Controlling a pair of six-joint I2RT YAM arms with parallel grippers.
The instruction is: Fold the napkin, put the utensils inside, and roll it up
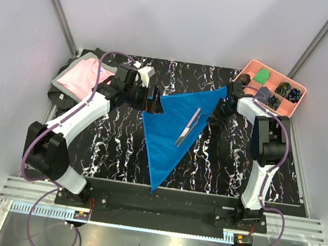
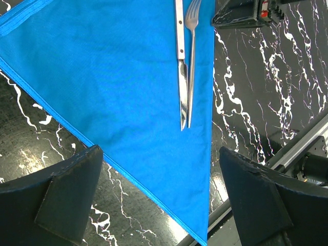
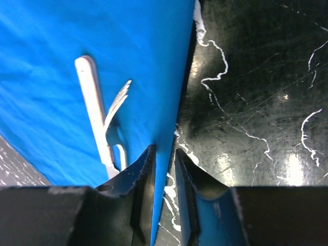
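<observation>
The blue napkin (image 1: 173, 124) lies folded into a triangle on the black marbled table, one point toward the near edge. The utensils, a knife (image 2: 180, 66) and a fork (image 2: 191, 61), rest side by side on it near its right edge (image 1: 188, 127). My left gripper (image 2: 160, 154) hovers open over the napkin's left corner (image 2: 113, 77), with nothing between its fingers. My right gripper (image 3: 165, 154) stands at the napkin's right edge (image 3: 169, 77). The cloth's edge runs up between its narrow jaws, and a small gap still shows on the right side. Fork tines (image 3: 119, 100) lie just to its left.
A folded pink shirt (image 1: 85, 75) lies at the back left. A pink compartment tray (image 1: 254, 65) with small cloth bundles stands at the back right. Metal rails run along the table's near edge (image 1: 158, 208). Grey walls close in on both sides.
</observation>
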